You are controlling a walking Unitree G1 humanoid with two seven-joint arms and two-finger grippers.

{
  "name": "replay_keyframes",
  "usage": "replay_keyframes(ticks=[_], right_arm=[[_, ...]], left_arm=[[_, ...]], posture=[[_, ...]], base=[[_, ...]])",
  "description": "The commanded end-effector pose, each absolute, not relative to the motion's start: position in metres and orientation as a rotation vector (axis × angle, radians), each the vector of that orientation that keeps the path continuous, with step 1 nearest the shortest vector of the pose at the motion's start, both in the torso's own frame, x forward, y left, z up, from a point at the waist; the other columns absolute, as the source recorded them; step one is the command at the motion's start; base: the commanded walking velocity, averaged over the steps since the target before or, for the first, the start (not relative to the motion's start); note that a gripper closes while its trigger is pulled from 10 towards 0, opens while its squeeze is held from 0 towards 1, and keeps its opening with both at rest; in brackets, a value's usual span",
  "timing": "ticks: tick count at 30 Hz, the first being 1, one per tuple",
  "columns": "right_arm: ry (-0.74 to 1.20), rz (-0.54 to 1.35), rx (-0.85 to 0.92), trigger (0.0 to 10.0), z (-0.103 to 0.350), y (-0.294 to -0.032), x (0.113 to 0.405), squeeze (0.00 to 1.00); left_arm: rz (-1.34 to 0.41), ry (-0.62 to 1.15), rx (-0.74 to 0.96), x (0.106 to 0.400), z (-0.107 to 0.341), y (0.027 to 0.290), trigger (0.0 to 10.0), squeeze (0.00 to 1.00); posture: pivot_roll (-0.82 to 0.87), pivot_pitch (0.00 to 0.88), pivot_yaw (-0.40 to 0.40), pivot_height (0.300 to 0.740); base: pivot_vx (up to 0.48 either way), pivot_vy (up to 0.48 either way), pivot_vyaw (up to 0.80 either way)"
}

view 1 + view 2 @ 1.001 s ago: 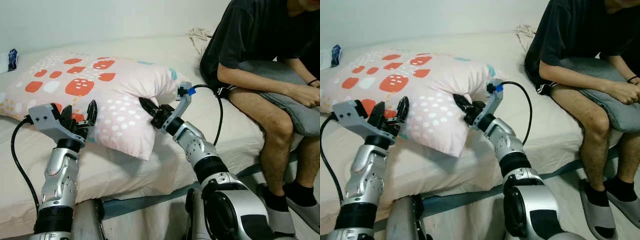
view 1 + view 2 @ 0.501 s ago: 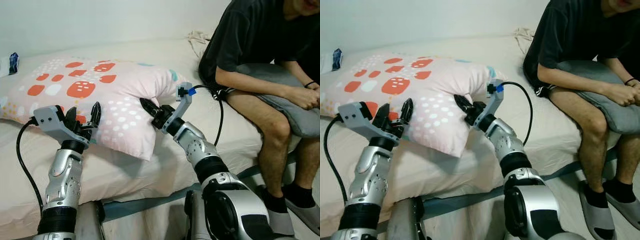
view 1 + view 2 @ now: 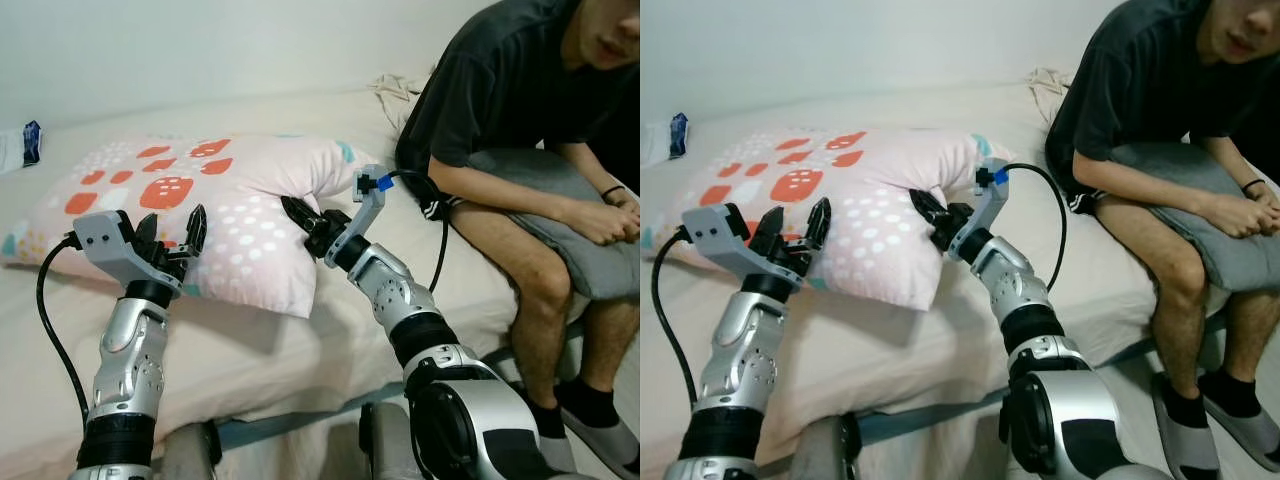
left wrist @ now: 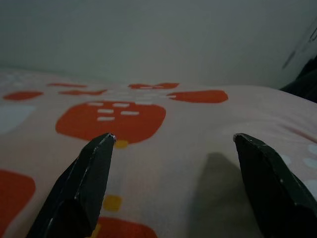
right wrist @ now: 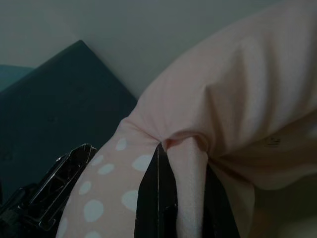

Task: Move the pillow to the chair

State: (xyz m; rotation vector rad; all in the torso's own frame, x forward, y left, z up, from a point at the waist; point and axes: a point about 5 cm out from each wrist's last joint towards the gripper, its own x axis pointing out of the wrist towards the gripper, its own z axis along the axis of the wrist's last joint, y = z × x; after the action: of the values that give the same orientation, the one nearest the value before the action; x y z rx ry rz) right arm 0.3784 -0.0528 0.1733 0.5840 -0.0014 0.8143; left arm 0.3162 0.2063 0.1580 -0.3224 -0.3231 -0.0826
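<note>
I can read no writing anywhere before me; the pillow (image 3: 230, 190) carries only a pattern of red blotches and white dots, no letters or numbers; the small blue-and-white packet (image 3: 22, 143) far off on the left of the bed (image 3: 300, 340) is too small and blurred for me to make out any print on it; the person's dark shirt (image 3: 500, 90) bears no legible mark.
</note>
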Motion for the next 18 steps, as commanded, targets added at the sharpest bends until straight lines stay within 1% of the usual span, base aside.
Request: replay_keyframes(ticks=[1, 5, 8, 11, 18], right_arm=[[-0.026, 0.814, 0.575, 10.0, 0.1766, -0.0525, 0.3786, 0.00], [-0.010, 0.803, 0.568, 10.0, 0.1747, -0.0509, 0.3787, 0.00], [-0.006, 0.796, 0.568, 10.0, 0.1743, -0.0509, 0.3790, 0.00], [-0.006, 0.795, 0.564, 10.0, 0.1744, -0.0514, 0.3793, 0.00], [-0.032, 0.828, 0.566, 10.0, 0.1772, -0.0523, 0.3779, 0.00]], left_arm=[[-0.072, -0.285, -0.321, 0.3146, 0.1494, 0.2074, 10.0, 0.00], [-0.061, -0.248, -0.327, 0.3152, 0.1449, 0.2085, 10.0, 0.00], [-0.061, -0.228, -0.314, 0.3162, 0.1429, 0.2080, 10.0, 0.00], [-0.053, -0.248, -0.324, 0.3155, 0.1436, 0.2092, 10.0, 0.00], [-0.048, -0.241, -0.317, 0.3154, 0.1422, 0.2090, 10.0, 0.00]], posture=[[-0.02, 0.082, -0.033, 0.631], [-0.02, 0.085, -0.035, 0.631], [-0.02, 0.085, -0.037, 0.631], [-0.02, 0.085, -0.038, 0.631], [-0.02, 0.086, -0.040, 0.656]], base=[[0.000, 0.000, 0.00], [0.000, 0.000, 0.00], [-0.480, 0.000, 0.00], [-0.406, 0.000, 0.00], [0.000, 0.000, 0.00]])
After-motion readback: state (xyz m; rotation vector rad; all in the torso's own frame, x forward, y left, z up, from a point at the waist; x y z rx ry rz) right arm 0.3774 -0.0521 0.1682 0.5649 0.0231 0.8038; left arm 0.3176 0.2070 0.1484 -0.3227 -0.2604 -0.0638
